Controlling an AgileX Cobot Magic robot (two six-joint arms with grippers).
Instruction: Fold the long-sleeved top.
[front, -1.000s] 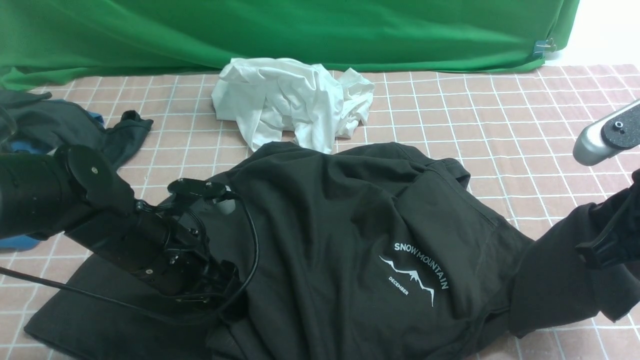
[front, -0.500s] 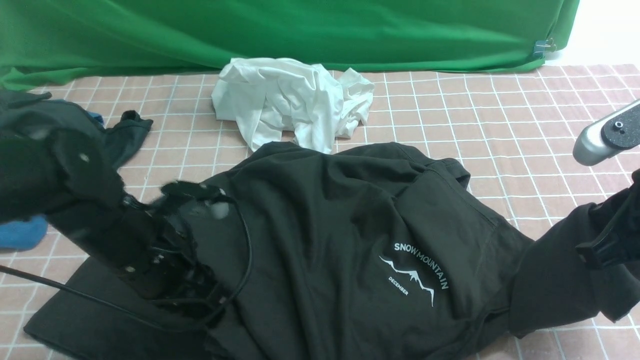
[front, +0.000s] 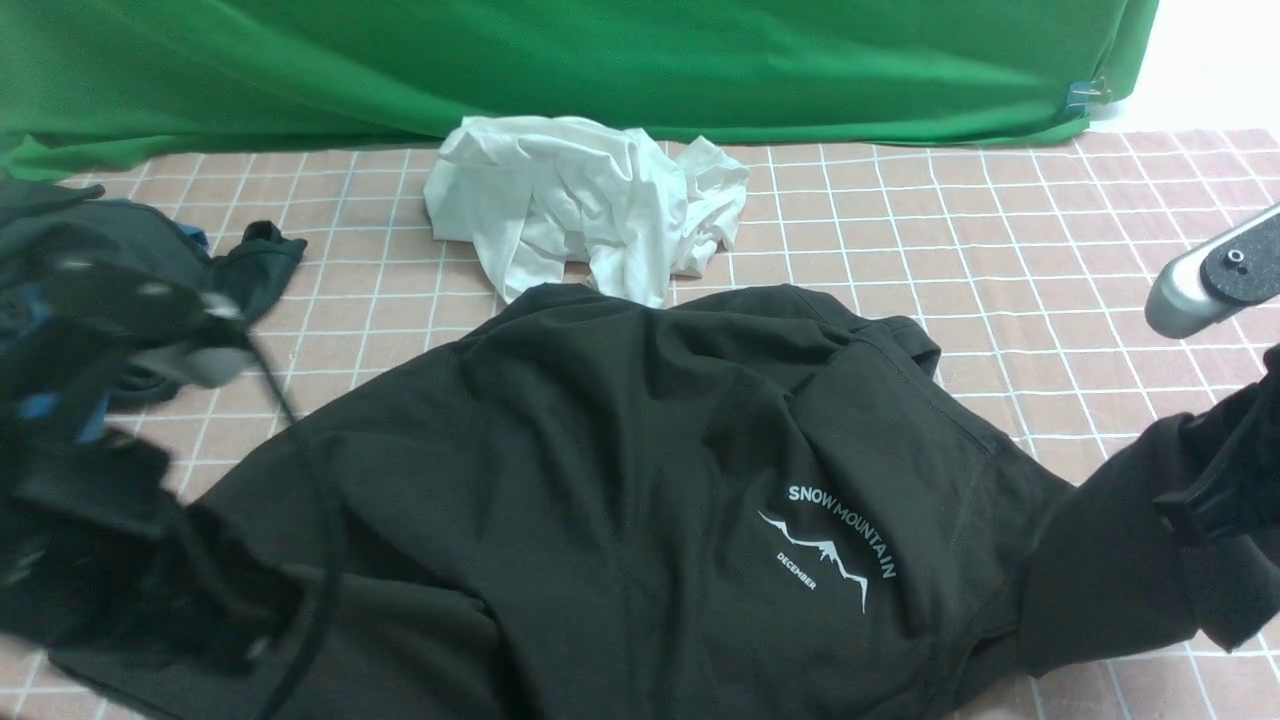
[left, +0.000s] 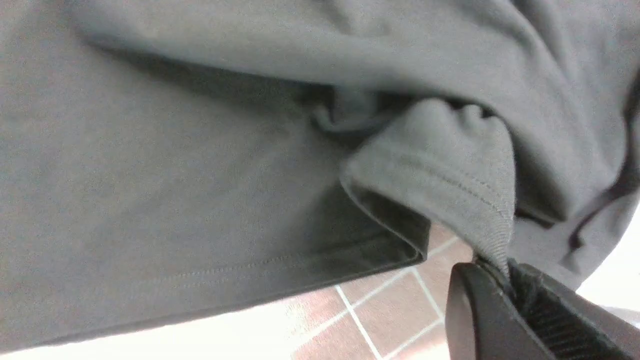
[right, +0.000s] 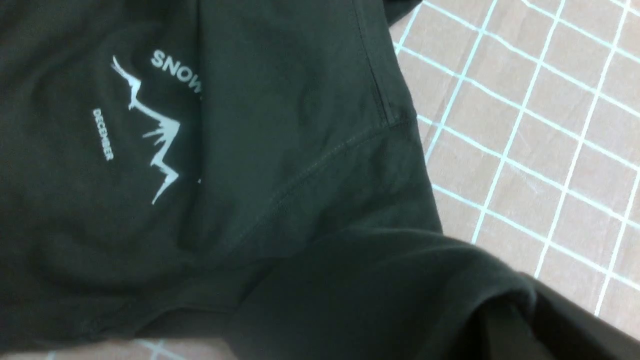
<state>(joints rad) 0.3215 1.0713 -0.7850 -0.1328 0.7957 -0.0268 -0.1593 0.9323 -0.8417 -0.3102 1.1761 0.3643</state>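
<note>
The long-sleeved top (front: 620, 470), black-brown with a white "SNOW MOUNTAIN" print, lies spread over the checked cloth. In the left wrist view my left gripper (left: 505, 272) is shut on a folded-back part of the stitched hem, which is lifted off the cloth. In the front view the left arm (front: 110, 480) is a blur at the far left over the top's left side. My right gripper (front: 1220, 480) holds the right sleeve (front: 1100, 560) raised at the right edge; the sleeve's cloth (right: 400, 290) covers its jaws.
A crumpled white garment (front: 580, 200) lies just behind the top. A dark grey garment (front: 250, 260) over a blue one sits at the far left. A green backdrop (front: 600, 60) closes the back. Pink checked cloth (front: 1000, 230) lies bare at the back right.
My left gripper has shut on the hem, and the left arm has swung from over the top's left part out to the far left, pulling cloth with it. The right arm has held still.
</note>
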